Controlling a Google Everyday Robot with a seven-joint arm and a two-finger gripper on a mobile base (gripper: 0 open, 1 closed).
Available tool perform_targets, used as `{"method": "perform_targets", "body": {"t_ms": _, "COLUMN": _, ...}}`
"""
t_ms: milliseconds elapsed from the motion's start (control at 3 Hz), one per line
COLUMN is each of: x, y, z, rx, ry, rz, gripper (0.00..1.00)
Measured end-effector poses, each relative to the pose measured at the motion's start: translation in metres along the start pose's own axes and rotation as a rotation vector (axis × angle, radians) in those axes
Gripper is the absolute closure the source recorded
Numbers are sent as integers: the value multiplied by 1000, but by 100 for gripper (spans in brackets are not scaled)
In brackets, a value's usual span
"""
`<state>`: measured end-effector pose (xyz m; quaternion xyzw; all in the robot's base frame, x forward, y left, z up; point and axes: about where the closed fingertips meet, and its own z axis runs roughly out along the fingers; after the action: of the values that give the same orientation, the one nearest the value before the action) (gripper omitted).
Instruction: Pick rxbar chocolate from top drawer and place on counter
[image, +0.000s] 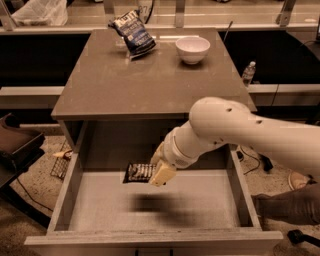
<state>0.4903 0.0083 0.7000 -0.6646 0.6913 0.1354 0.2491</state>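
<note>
Frame centre: my gripper (160, 173) clamps rxbar chocolate (138, 172) by right end, bar level above top drawer (212, 200) floor, shadow beneath; raised, I judge, to clear walls toward counter (150, 85).

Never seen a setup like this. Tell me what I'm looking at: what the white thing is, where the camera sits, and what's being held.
The big white shape is a robot arm, reaching in from the right of the picture. At its tip is the gripper, a two-finger clamp, down inside the open top drawer. It is shut on the rxbar chocolate, a small dark snack bar, holding it just above the drawer floor; the dark patch below is their shadow. There is only one camera, looking down at the cabinet from its front; where it is mounted cannot be told. On the counter, toward the back, sit a dark blue chip bag and a white bowl.
</note>
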Motion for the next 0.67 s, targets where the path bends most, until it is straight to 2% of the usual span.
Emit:
{"method": "perform_targets", "body": {"t_ms": 333, "x": -49, "y": -5, "z": -118, "rx": 59, "ry": -46, "rz": 37, "gripper": 100}}
{"method": "perform_targets", "body": {"t_ms": 667, "x": -85, "y": -37, "z": -181, "rx": 118, "ry": -66, "rz": 90, "gripper": 100}}
